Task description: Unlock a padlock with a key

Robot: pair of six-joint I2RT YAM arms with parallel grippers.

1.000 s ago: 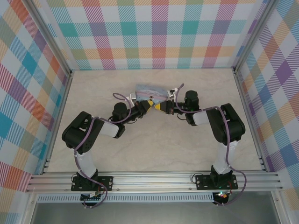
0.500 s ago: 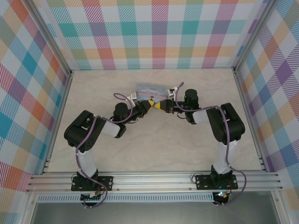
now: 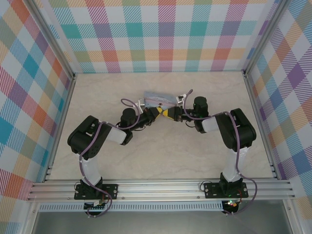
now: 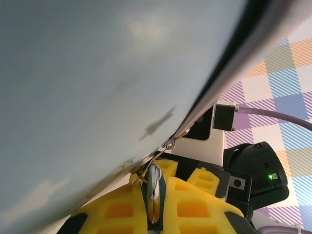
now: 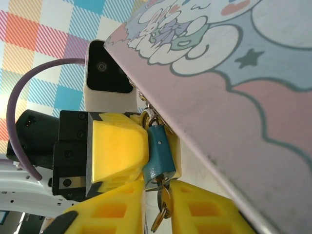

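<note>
The blue-bodied padlock [image 5: 158, 151], hung on the clasp [image 5: 147, 116] of the cartoon-printed tin [image 5: 234, 97], is clamped in the left claw [image 4: 153, 195]. The thin metal key [image 5: 162, 202], loose between the right claw's opening fingers, is inserted; turning and opening are judged outstanding.

Padlock [image 5: 158, 153] at the tin [image 5: 234, 97] edge: smooth blue-painted body, satin finish, silvery metal shackle. Key [image 5: 163, 207] near the tin: thin polished metal, yellowish sheen. Tin: smooth printed sheet metal, low gloss; gripper fingers [image 5: 117, 146] beside the tin: matt yellow moulded plastic
</note>
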